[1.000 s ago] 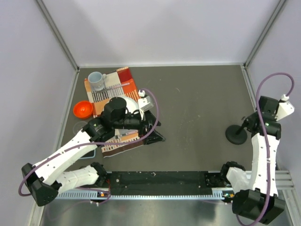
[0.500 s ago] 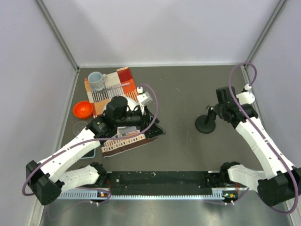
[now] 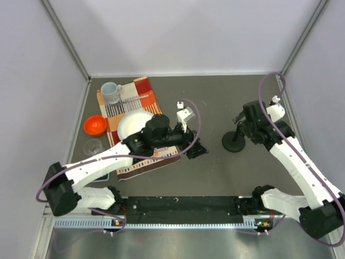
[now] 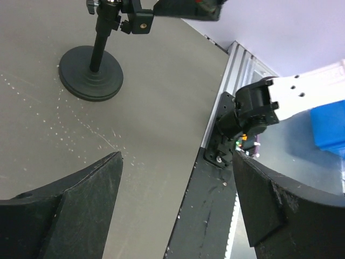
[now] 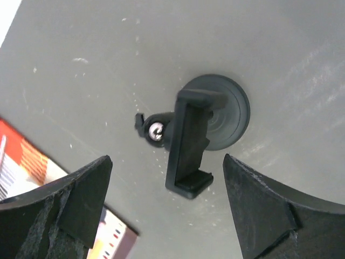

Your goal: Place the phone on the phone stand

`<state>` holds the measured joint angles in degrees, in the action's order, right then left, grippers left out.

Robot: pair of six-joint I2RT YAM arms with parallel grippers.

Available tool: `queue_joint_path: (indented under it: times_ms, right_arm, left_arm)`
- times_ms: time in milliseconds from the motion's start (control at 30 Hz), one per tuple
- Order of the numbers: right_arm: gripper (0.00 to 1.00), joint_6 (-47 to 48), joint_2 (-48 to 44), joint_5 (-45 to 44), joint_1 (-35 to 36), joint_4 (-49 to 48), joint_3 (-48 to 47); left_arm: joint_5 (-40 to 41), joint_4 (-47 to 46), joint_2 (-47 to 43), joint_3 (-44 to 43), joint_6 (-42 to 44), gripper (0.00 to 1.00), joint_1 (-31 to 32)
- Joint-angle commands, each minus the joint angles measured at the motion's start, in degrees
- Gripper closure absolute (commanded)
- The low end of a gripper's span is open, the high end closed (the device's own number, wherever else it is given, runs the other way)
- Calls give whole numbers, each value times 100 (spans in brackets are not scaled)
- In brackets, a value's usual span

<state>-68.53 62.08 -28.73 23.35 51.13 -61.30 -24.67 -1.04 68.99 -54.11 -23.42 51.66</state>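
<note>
The black phone stand [image 3: 235, 142] rests upright on its disc base right of the table's middle. My right gripper [image 3: 241, 123] hovers just over it, open. In the right wrist view the stand's clip [image 5: 188, 143] lies ahead of the open gripper [image 5: 170, 208], touching neither finger. My left gripper [image 3: 195, 149] is open and holds nothing at mid table, facing the stand [image 4: 91, 66]; its gripper [image 4: 178, 208] frames bare table. The phone is almost wholly hidden: only a light blue edge [image 3: 105, 176] peeks from under my left arm.
At the back left a striped cloth [image 3: 141, 89] carries a mug [image 3: 110, 93] and a white plate [image 3: 132, 123]. An orange bowl [image 3: 94, 125] and a clear glass [image 3: 94, 147] lie nearby. A black rail [image 3: 183, 208] runs along the near edge.
My right gripper carried the stand leftward, set it down and opened. My left arm swung right, from over the plate to mid table.
</note>
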Motion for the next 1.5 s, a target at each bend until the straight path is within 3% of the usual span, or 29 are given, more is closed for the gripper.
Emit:
queue_joint_path:
  times_ms: [0,133,267,400,667,700,800,1067,1167,1367,1467]
  right_arm:
    - [15,2473,-889,324,90,-420,-173]
    - [12,3714,-2075,-70,82,-648,240]
    - [11,4032,-2823,-826,55,-666,478]
    - [11,4049,-2904,-818,-24,-666,496]
    - [11,4436,-3035,-897,-33,-780,505]
    - [11,4445,-3062,-906,-33,-780,522]
    - [11,4506,-3123,-871,-41,-772,566]
    - [10,4542,-3080,-704,-42,-781,724]
    - [9,4551,-2983,-581,-59,-772,751]
    - [9,4603,-2746,130,-383,-868,987]
    - [10,4752,-2667,1051,-971,-1105,1146]
  left_arm:
    - [637,-845,613,-512,460,15,423]
    - [1619,-1117,1379,-987,847,15,836]
    - [2402,-2083,2169,-1294,1067,15,1258]
    - [2950,-2524,3128,-1848,1111,25,1408]
    - [3169,-2876,4059,-2524,1129,23,1523]
    - [3257,-2850,4122,-2604,1120,31,1523]
    - [3354,-2849,4324,-2807,1120,39,1514]
    - [3600,-2779,4553,-3044,1366,55,1523]
    - [3600,-2639,4501,-3053,1585,68,1514]
    - [3548,-1998,4149,-2904,2131,100,1444]
    - [3049,-1700,3868,-2746,2253,100,1251]
